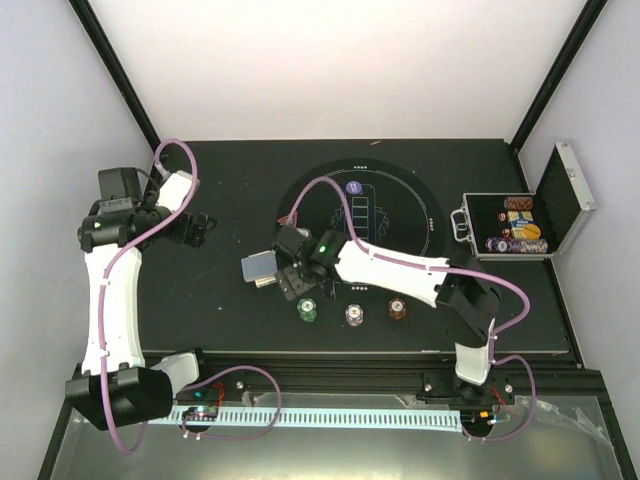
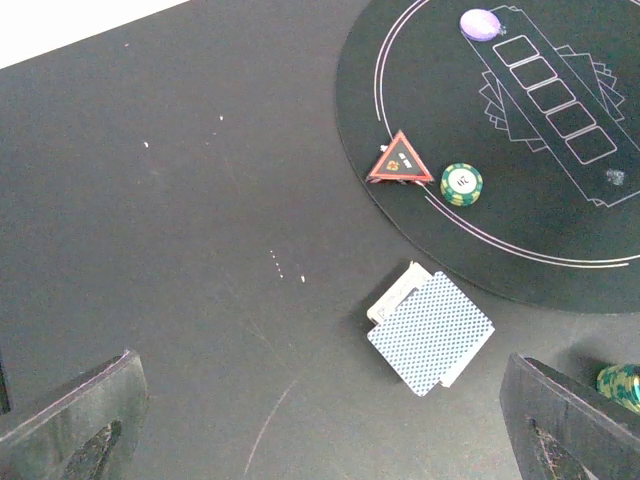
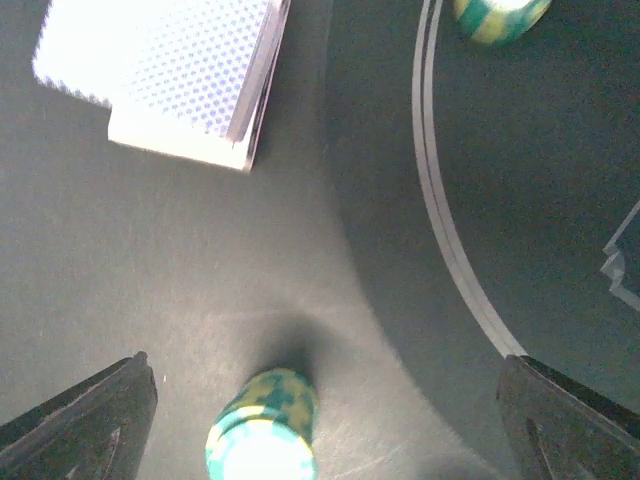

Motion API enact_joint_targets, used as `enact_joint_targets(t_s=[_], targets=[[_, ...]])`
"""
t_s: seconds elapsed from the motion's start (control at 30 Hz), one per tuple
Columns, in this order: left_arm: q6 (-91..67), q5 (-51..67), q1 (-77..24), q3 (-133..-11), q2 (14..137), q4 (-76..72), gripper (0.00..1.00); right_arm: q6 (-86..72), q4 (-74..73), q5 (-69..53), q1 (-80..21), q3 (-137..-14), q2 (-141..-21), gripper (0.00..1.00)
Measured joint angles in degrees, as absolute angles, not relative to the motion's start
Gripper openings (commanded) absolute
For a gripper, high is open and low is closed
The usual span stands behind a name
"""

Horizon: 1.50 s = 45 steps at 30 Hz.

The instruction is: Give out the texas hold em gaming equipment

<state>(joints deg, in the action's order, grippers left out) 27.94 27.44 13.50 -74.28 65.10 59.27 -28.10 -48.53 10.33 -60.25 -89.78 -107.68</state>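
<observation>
The counter (image 1: 220, 190) is seen as matt black, marked with faint pale scratches. The round mat (image 2: 430, 100) is black too, lined in thin white with a row of white-outlined rectangles. The card deck (image 2: 432, 333) is backed in a fine grey-blue lattice, with white edges. The triangle marker (image 2: 400, 160) is bordered in red around a dark centre. The button (image 2: 483, 23) is pale purple. The green chip (image 2: 461, 184) is striped green and cream at its rim, with a white centre. A brown-red chip (image 1: 397, 310) is shown near the counter's near edge.

Green chip (image 2: 621, 384) cut by right edge; card deck (image 3: 170, 75) overexposed, cropped.
</observation>
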Motion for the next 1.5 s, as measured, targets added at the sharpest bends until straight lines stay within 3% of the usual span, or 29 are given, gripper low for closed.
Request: enact_joint_targets(t_s=[0.27,0.57,1.1,1.5], targets=[[27.9,27.4,13.5,-73.6,64.4,58.6,0.99,-31.7,-47.5,10.0,-65.8,-83.4,-109.4,0.95],[27.9,27.5,13.5,-73.6,63.5,58.4,0.99,-33.4,-45.8,9.5,-66.5,-81.7,-109.7,0.84],[27.9,27.5,13.5,-73.6,63.4,58.3,0.99,-34.0,-43.9,8.4,-66.6,-80.1,-110.8,0.55],[27.9,27.5,13.5,-73.6,63.4,58.3,0.99,-34.5,-43.2,8.3,-66.8,-80.0,-110.9,0.27]])
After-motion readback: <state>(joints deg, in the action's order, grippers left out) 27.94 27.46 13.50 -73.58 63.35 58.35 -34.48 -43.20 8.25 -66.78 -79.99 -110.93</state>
